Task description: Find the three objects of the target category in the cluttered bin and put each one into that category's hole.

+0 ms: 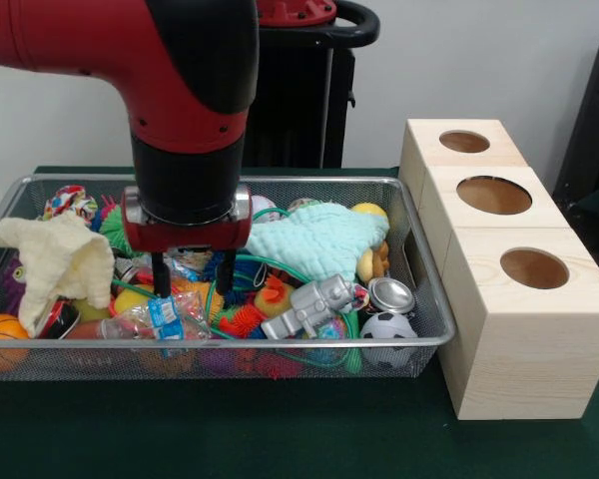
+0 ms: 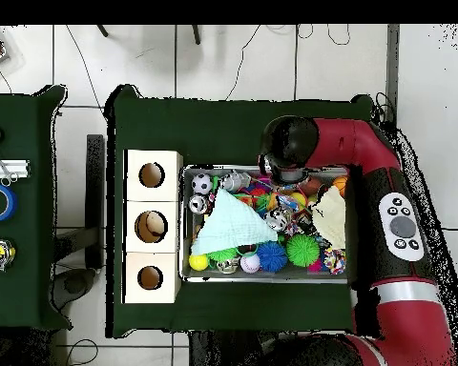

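The wide silver wire mesh bin [image 1: 431,299] sits on the dark green table [image 1: 280,439], and it is full of toys. Right beside the bin stand 3 pale wooden boxes [image 1: 524,329], each with 1 round hole [image 1: 534,267] in its top.

The red and black robot arm [image 1: 180,110] reaches down into the bin. Its gripper [image 1: 192,284] has 2 thin black fingers [image 1: 161,277], and they point straight down into the pile near the bin's front wall. The jaws are fully open. Nothing is held between them, as far as the front view shows.

Just under the fingers lies a clear plastic bottle with a blue label [image 1: 152,319]. It lies on its side, with its long way running along the bin's front wall. The left finger is just above the label.

In the bin, a soft yellow cloth [image 1: 55,259] lies at one end, away from the boxes. A light green cloth [image 1: 314,239] lies nearer the boxes, and a silver toy robot [image 1: 314,304] lies in front of it.

I cannot tell which kind of toy is wanted. If it is the bottle, the jaws must turn, drop a bit and close across its thin side. The boxes are at the far end of the bin from the gripper, so the carry would be long.
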